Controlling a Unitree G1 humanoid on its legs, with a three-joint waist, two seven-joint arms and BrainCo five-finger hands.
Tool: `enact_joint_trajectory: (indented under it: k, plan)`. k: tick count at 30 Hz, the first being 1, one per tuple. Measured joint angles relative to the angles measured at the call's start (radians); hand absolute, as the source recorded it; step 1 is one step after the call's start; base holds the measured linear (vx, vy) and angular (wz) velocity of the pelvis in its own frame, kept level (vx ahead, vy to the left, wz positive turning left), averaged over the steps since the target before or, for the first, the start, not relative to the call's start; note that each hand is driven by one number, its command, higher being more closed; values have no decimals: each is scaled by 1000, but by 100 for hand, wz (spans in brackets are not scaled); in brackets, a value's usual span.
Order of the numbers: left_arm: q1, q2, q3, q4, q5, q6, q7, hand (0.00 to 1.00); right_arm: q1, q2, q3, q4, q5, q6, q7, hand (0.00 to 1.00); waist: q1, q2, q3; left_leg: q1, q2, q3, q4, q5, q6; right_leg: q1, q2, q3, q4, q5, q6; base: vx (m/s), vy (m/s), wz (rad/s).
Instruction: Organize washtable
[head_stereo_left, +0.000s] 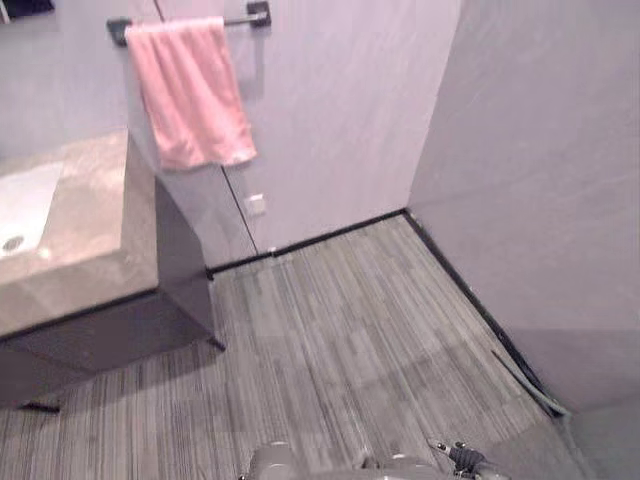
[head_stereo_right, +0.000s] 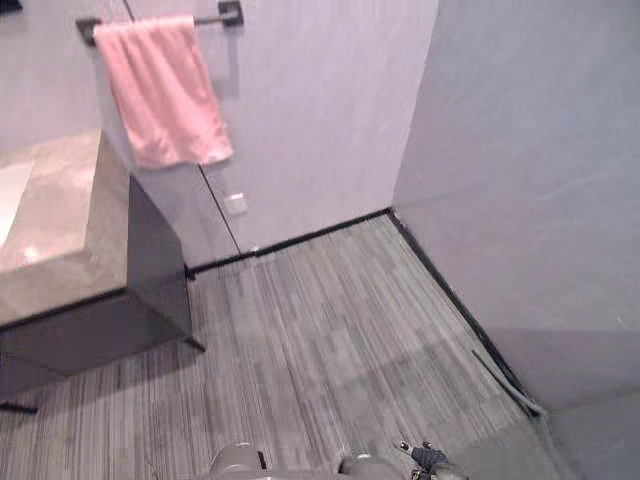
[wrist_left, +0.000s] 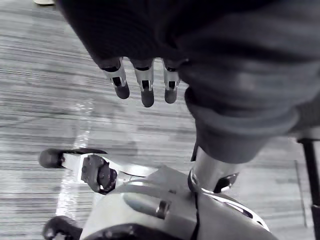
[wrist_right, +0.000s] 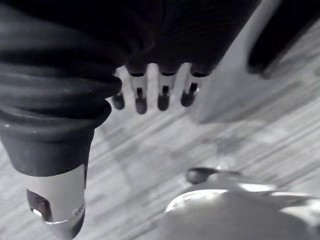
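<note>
Left robot hand (wrist_left: 145, 80), right robot hand (wrist_right: 162, 92) relaxed, empty, above floor (wrist_left: 50, 110).

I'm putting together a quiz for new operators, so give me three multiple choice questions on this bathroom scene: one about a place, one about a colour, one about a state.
1. Where is the towel? A on the floor; B hanging from the wall bar; C in the sink.
2. What colour is the towel? A pink; B blue; C white.
3. How are the left hand and right hand? A both gripping the towel; B one gripping the bar; C both open, holding nothing.
Answers: B, it drapes over the bar beside the counter. A, it is plainly pink. C, straight fingers hang over the floor.
</note>
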Motion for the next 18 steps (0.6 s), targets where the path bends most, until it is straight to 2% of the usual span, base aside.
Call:
enact_joint_trajectory:
  k: [2, 3, 4, 5, 6, 7, 8, 9, 10, 11, 12, 13, 14, 15, 16, 17, 18]
  plan:
    - [-11, 9, -25, 0, 0, -1, -4, 0, -6, 10, -18, -2, 0, 0, 0, 0, 6, -1, 10, -55, -37, -7, -175, 1, -2, 68, 0, 16, -34, 0, 1, 456, 16, -42]
    - [-14, 15, -41, 0, 0, -1, -10, 0, -4, 15, -17, -7, 0, -1, -2, 0, 9, -2, 13, -76, -67, -24, -345, 9, -5, 102, -1, 23, -41, -8, 14, 414, 96, -44]
    - [-14, 15, -43, 0, 0, -1, -17, 0, -4, 15, -15, -7, 0, -1, -2, 0, 16, 2, 16, -91, -92, -54, -529, 29, -27, 129, -2, 37, -41, -25, 40, 406, 126, -51]
    - [-14, 15, -43, 0, 1, 0, -20, 0, -2, 14, -15, -7, 0, -2, -3, 0, 24, 5, 18, -94, -98, -66, -619, 54, -26, 145, -3, 46, -44, -39, 43, 407, 192, -69]
    - [-8, 14, -40, -1, 1, 0, -21, 0, 2, 14, -11, -7, -1, -3, -3, 0, 34, 4, 20, -114, -96, -81, -715, 125, -17, 179, -7, 72, -60, -84, 45, 395, 244, -86]
    - [-1, 19, -30, -5, 1, 1, -21, 0, 2, 18, 19, -7, -1, -5, -3, 0, 51, 8, 20, -129, -99, -72, -666, 239, 2, 201, -24, 98, -65, -132, 70, 398, 262, -74]
    - [-5, 20, -24, -7, 1, 1, -21, 0, 2, 17, 29, -6, -1, -5, -3, 0, 50, 6, 21, -141, -102, -73, -646, 261, 13, 203, -28, 109, -63, -133, 72, 380, 290, -42]
    - [-8, 22, -4, -13, 1, 0, -22, 0, -4, 19, 30, -4, -3, -4, -1, 0, 52, -14, 22, -144, -106, -62, -637, 260, 13, 188, -43, 123, -39, -127, 65, 388, 300, -4]
    - [-9, 17, 29, -24, 3, -2, -23, 0, -7, 27, 28, -3, -14, -3, 2, 0, 55, -21, 16, -132, -111, -52, -656, 261, 14, 141, -52, 139, 29, -104, 54, 386, 304, -3]
    - [-7, 13, 56, -25, 4, 0, -27, 0, -7, 26, 28, -3, -24, -3, 4, 0, 58, -23, 13, -110, -119, -53, -681, 264, 18, 115, -58, 168, 80, -71, 59, 402, 313, -7]
    - [11, 14, 85, -15, 6, 5, -34, 0, -1, 23, 27, -3, -37, -3, 4, 0, 59, -15, 8, -63, -136, -49, -722, 278, 51, 102, -69, 211, 138, -27, 69, 421, 329, -13]
    - [25, 16, 89, -13, 11, 6, -36, 0, 5, 21, 26, -2, -41, -3, 4, 0, 61, -17, 4, -30, -147, -37, -742, 274, 80, 97, -79, 230, 177, -11, 66, 424, 323, -26]
    - [45, 20, 79, -2, 12, 7, -38, 0, 13, 15, 24, 1, -44, -4, 5, 0, 76, -26, -5, 38, -172, -2, -774, 256, 106, 61, -108, 257, 302, 13, 64, 416, 295, -35]
    - [55, 22, 53, 6, 12, 10, -39, 0, 20, 5, 23, 3, -44, -7, 15, 0, 79, -19, -9, 97, -204, 11, -787, 224, 120, 11, -139, 247, 463, 63, 66, 316, 214, -29]
    - [57, 24, 29, 13, 12, 10, -39, 0, 23, 2, 23, 3, -44, -13, 20, 0, 76, -16, -8, 128, -222, 10, -794, 209, 125, -16, -151, 233, 549, 109, 64, 423, 286, -1]
    - [51, 23, -24, 26, 13, 11, -39, 0, 34, -5, 25, 3, -43, -23, 23, 0, 63, 1, -1, 180, -252, 4, -808, 185, 137, -87, -177, 231, 747, 113, 78, 330, 219, 33]
    - [44, 26, -62, 35, 13, 11, -39, 0, 33, -11, 32, -1, -43, -26, 24, 0, 48, -2, -2, 220, -267, -11, -817, 173, 143, -140, -180, 226, 872, 75, 104, 373, 230, 40]
